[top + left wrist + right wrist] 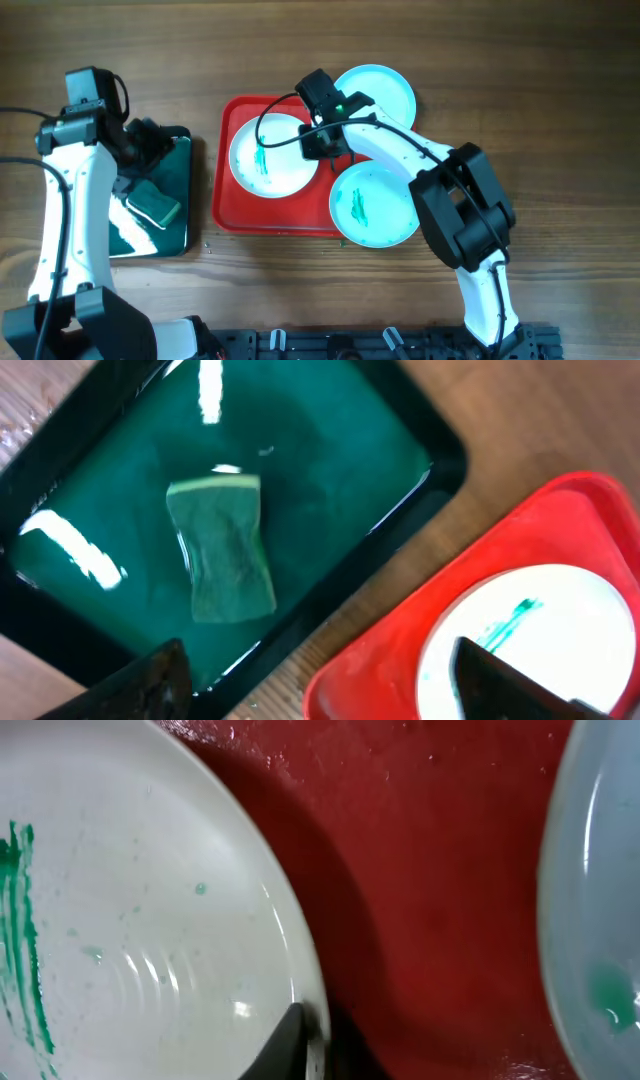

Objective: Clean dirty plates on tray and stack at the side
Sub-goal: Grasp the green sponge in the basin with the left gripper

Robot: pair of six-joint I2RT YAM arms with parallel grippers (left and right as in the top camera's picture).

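A white plate [268, 155] streaked with green lies in the left half of the red tray [235, 215], which sits at the middle of the desk [560, 60]. The right gripper [325, 140] sits at this plate's right rim. Its wrist camera shows two dark fingertips [292, 1042], one on each side of the rim, and I cannot tell whether the jaws are closed on the plate. A second green-smeared plate [375, 205] overhangs the tray's near right corner. A third plate [378, 90], pale and clean-looking, overhangs the far right corner. Toward the desk's left edge, just beside the tray, a dark basin [180, 235] of green water holds a sponge [220, 550] lying flat. The left gripper [318, 660] hangs above the side of the basin nearest the tray, jaws spread wide, holding nothing.
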